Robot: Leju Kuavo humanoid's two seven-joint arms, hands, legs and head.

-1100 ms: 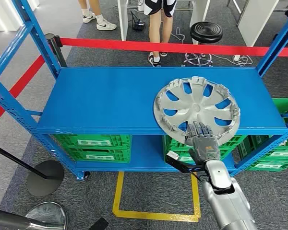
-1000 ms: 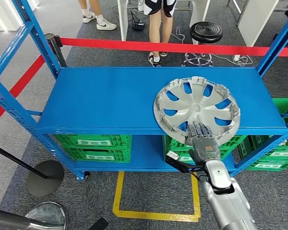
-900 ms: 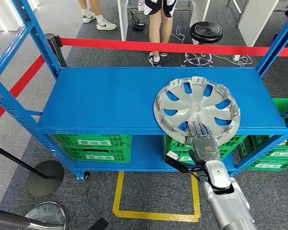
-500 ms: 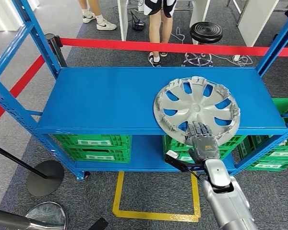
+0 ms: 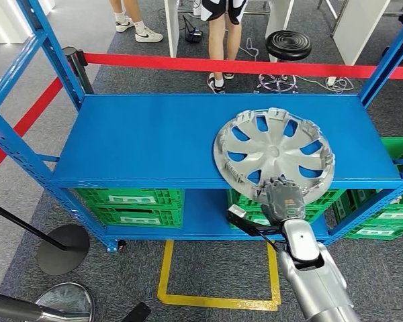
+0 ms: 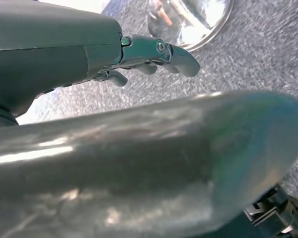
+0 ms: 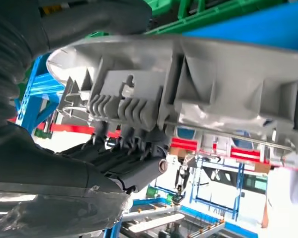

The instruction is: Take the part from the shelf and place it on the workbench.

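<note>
One part: silver hubcap, lying inner side up on the blue shelf, near edge hanging past the shelf's front lip.
Right hand: at the hubcap's near rim, fingers curled over the edge, clamped on the rim; seen from the right wrist, dark fingers on one face of the rim and thumb on the other.
Hubcap close up: grey ribbed clips on the inner ring, directly against the fingers.
Left hand: hanging over grey carpet, fingers bent downward, holding nothing.
Below the right hand: green crates on the lower shelf level, more crates off to its left.
Beyond the right hand: red barrier tape past the far side of the shelf, a person's legs and a black stool behind the tape.
Floor beside the right forearm: yellow taped rectangle on the carpet.
</note>
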